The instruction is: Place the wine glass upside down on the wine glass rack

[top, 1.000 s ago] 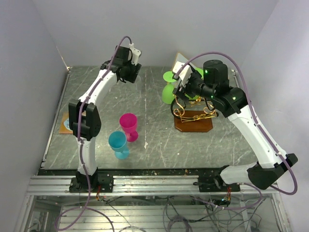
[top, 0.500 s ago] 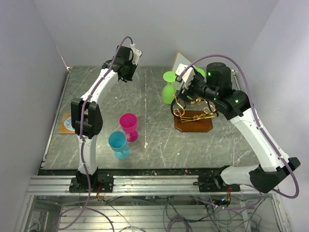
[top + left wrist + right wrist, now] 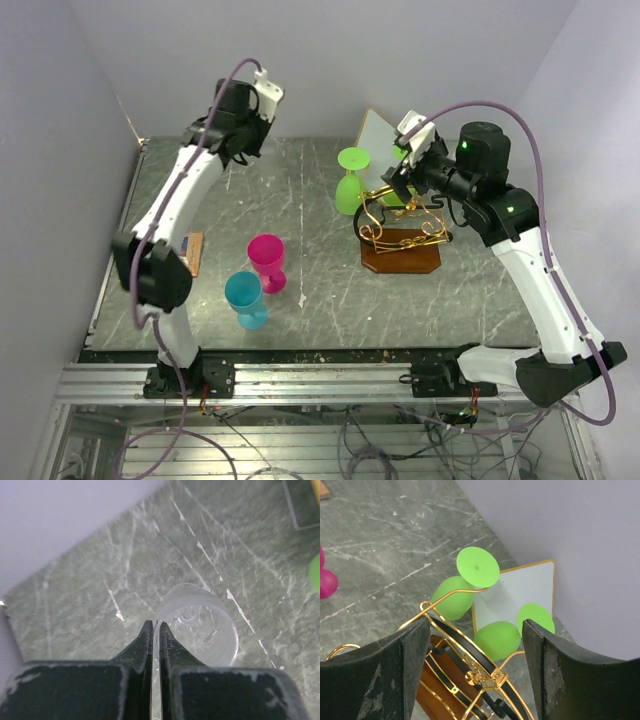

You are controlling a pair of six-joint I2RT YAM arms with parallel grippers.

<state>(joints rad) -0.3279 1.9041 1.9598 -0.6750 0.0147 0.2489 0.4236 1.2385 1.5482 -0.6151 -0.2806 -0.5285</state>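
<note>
Currently in hand: the left gripper point(image 3: 155, 626) has its jaws drawn almost together on the wall of a clear wine glass point(image 3: 200, 630), pinched at the rim. I cannot tell whether the glass is off the table point(image 3: 330, 290).
Position of glass: well to the left of the wine glass rack point(image 3: 400, 243), toward the far side.
State of right gripper point(image 3: 475, 630): spread wide, holding nothing, poised just above the rack.
Rack load: two green glasses point(image 3: 452, 597) point(image 3: 497, 639) hang inverted on its left and far sides.
Spare glasses: a pink glass point(image 3: 267, 255) and a blue glass point(image 3: 244, 292) stand upright to the near left of the rack.
Risk, grip: a thin rim pinch may let the glass pivot or slip when it is turned over.
Risk, approach: the foot may strike a green glass or the open claw and jolt the rack unless a free arm is chosen.
</note>
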